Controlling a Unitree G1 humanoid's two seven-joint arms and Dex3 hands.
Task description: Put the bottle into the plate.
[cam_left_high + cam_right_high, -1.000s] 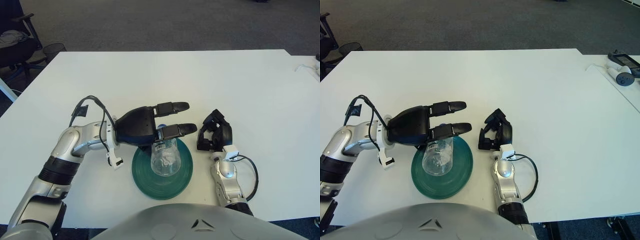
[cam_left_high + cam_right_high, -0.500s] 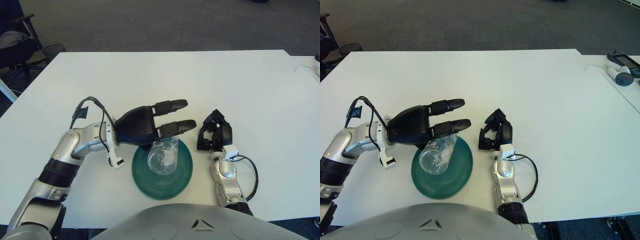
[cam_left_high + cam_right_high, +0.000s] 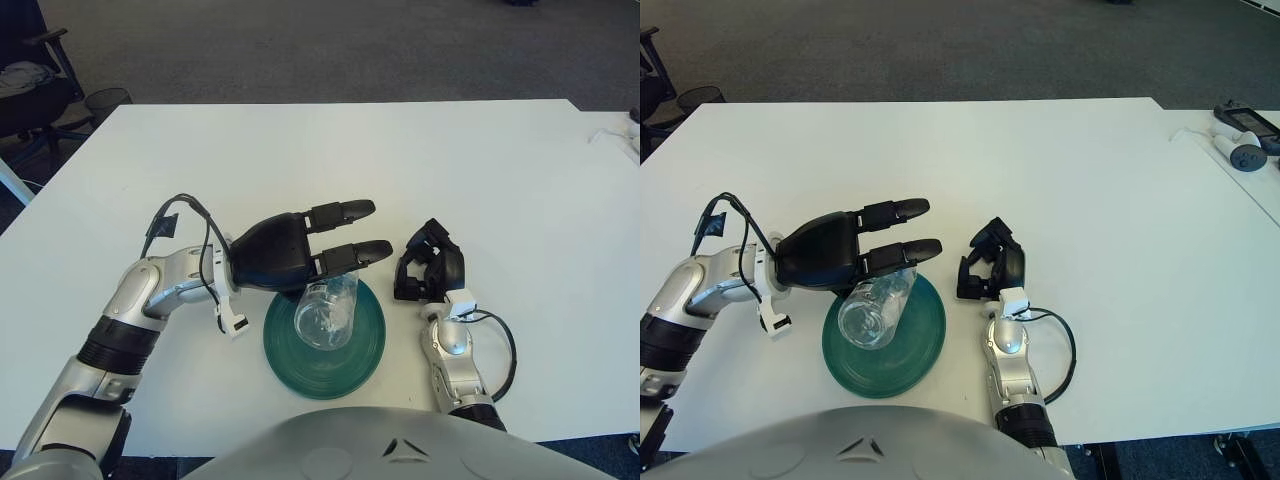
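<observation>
Large white rectangular table point(image 3: 330, 150), matte top.

Items lying directly on it:
- Round dark green plate point(image 3: 368, 345), near the front edge, at centre.

Adjoining second white table surface point(image 3: 1250, 180), far right, bearing a small white-and-grey handheld controller point(image 3: 1238, 152) and a flat black device point(image 3: 1245, 118) behind it, near each other.

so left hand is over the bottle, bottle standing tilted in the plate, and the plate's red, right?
Not red: the plate is green, as the left eye view shows. The rest holds: the left hand is over the bottle, fingers extended, and the bottle stands tilted in the plate. Right hand shows just right of the plate.
</observation>
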